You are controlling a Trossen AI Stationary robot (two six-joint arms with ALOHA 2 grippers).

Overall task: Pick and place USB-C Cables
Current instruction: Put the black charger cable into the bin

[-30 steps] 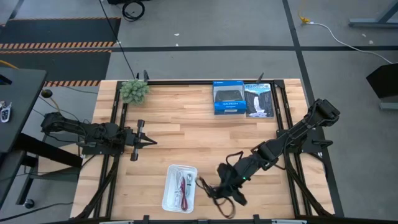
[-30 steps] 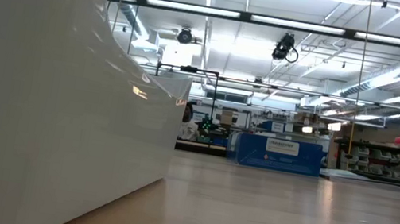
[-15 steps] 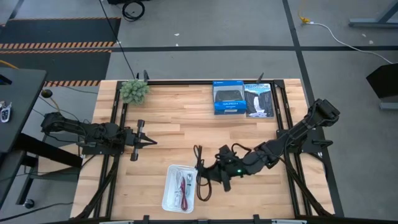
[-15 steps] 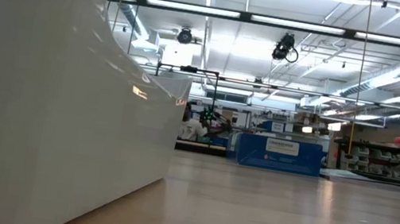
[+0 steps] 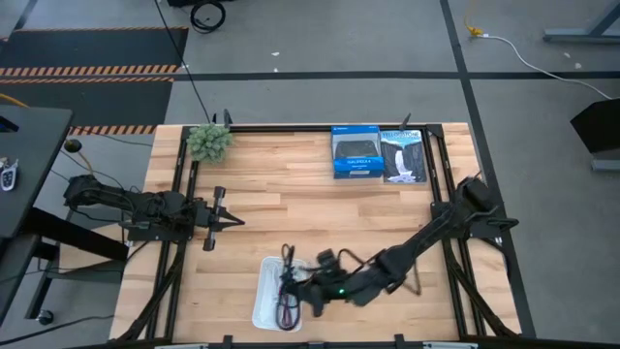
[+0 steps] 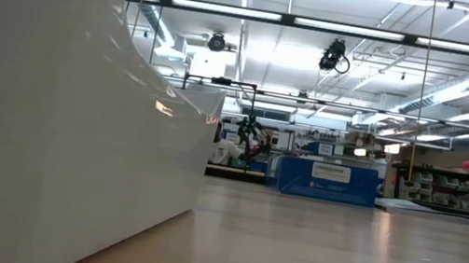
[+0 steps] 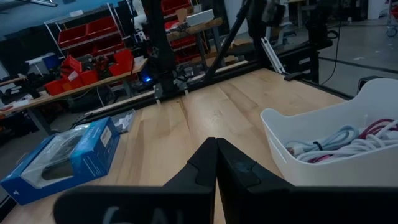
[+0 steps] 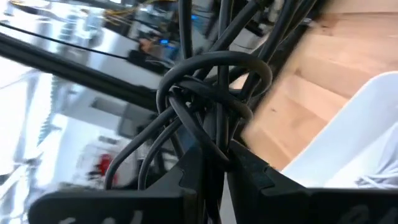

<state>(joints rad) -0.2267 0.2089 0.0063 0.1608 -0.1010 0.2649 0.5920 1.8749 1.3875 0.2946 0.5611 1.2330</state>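
A: High view, item by item?
B: Right gripper (image 5: 294, 282) is hanging over the white rectangular plastic tray (image 5: 263, 301) at about 6 o'clock on the pale wooden table (image 5: 291, 194), its arm reaching in from 4 o'clock. A black coiled USB-C cable (image 5: 288, 296) is dangling from it over the tray; inside the tray a dark red cable (image 5: 287, 312) and pale cables are lying. Left gripper (image 5: 229, 221) is waiting near 9 o'clock, jaws together. A green fuzzy plant (image 5: 209, 142) is sitting at 11 o'clock, and a blue product box and a flat dark booklet at 1 o'clock.

A: Low view?
B: The tray's white wall (image 6: 50, 102) is filling the 9 o'clock half; a blue box (image 6: 328, 179) is standing far across the tabletop.

A: Left wrist view?
B: The left gripper's dark fingers (image 7: 202, 163) are pressing together, empty. The tray (image 7: 323, 171) is standing beside it, holding a pale blue-grey cable (image 7: 336, 135), a white cable (image 7: 305, 149) and the dark red cable (image 7: 373, 128). One blue box (image 7: 68, 155) is lying on the table.

A: Right wrist view?
B: The right gripper (image 8: 214, 163) is clamping the black cable (image 8: 211, 93), whose loops are bunching just past the fingertips. The tray's rim (image 8: 348, 130) is lying just beyond, with wood planks behind it.
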